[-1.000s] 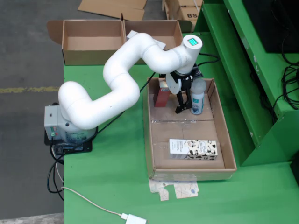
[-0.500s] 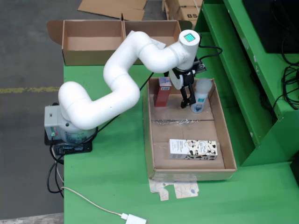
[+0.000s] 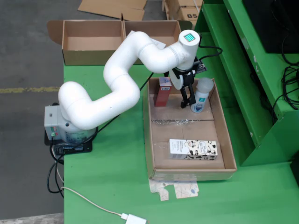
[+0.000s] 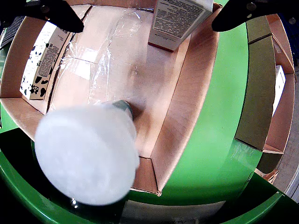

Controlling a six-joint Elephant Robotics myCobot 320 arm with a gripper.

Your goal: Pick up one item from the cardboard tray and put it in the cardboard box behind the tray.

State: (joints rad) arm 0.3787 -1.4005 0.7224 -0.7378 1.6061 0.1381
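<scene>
While the white-capped bottle (image 3: pixel 200 97) stands upright at the far end of the cardboard tray (image 3: pixel 228 149), beside the red carton (image 3: pixel 162 92), we see the gripper (image 3: pixel 188 103) spread open just next to it, holding nothing. We judge this the approach: next we must straddle the red carton, close, then lift toward the cardboard box (image 3: pixel 74 55).

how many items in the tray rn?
3. Red carton upright at the far left corner of the tray, white-capped bottle beside the gripper at the far right, cow-print carton lying flat near the front. None seem hidden.
</scene>
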